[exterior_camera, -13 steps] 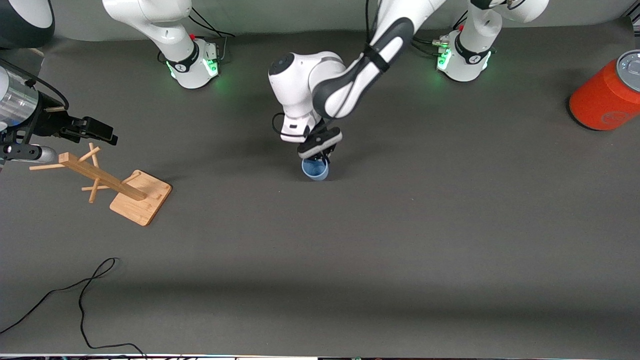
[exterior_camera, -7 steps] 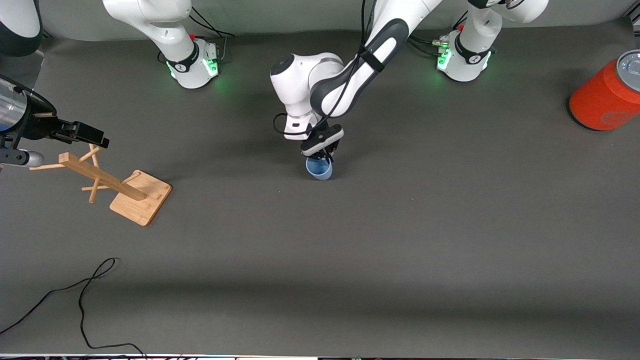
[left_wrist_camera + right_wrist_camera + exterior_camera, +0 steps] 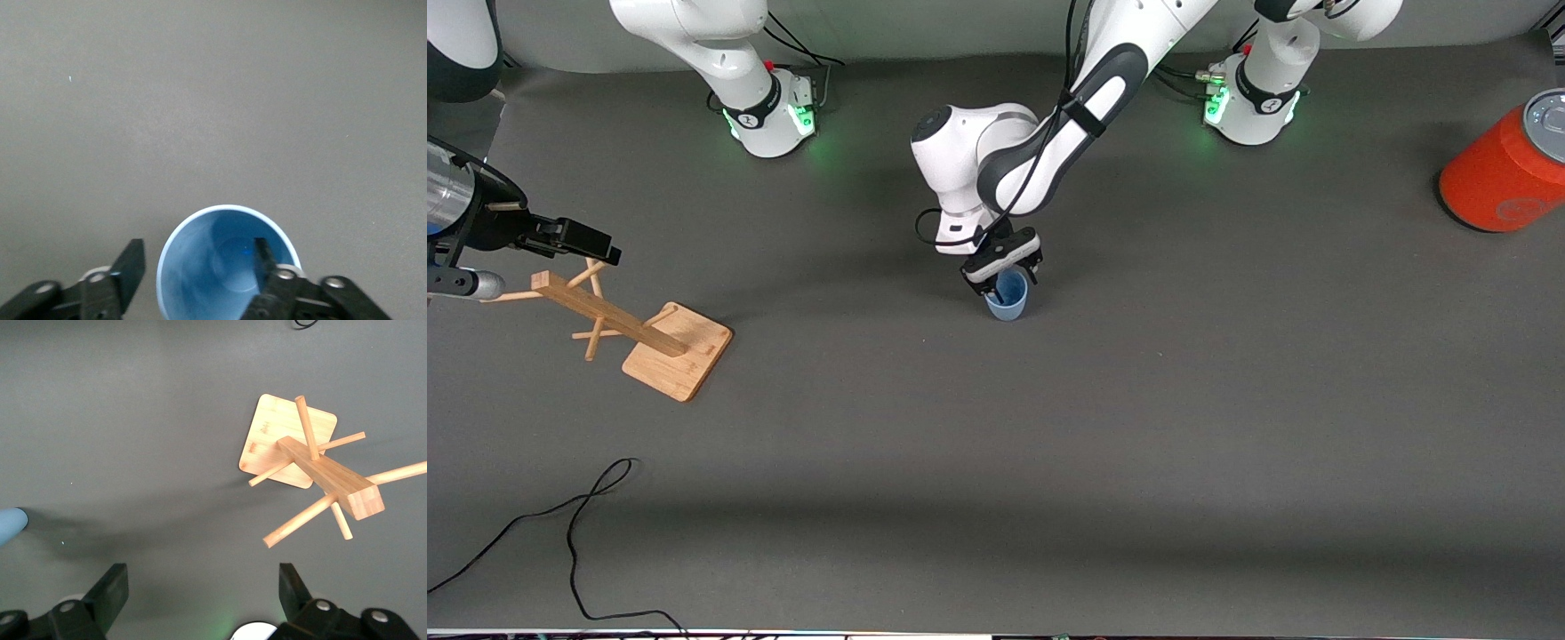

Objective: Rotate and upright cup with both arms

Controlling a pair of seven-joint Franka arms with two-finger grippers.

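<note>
The light-blue cup (image 3: 1007, 304) stands mouth-up on the grey table, midway between the table's two ends. My left gripper (image 3: 1003, 272) is right over it and open. In the left wrist view the cup's (image 3: 200, 267) mouth faces me. One finger (image 3: 262, 257) reaches inside the cup and the other finger (image 3: 132, 263) is outside its wall, with gaps showing. My right gripper (image 3: 596, 242) is open and empty, held over the wooden rack (image 3: 618, 320) at the right arm's end. The cup shows small at the edge of the right wrist view (image 3: 10, 524).
The wooden rack with pegs and a square base (image 3: 287, 450) stands upright on the table. A large orange cylinder with a grey top (image 3: 1507, 169) stands at the left arm's end of the table. A black cable (image 3: 574, 520) curls near the front camera.
The left gripper and the cup shifted slightly toward the left arm's end of the table, and its fingers spread apart off the cup's rim. The right gripper drew back a little over the rack.
</note>
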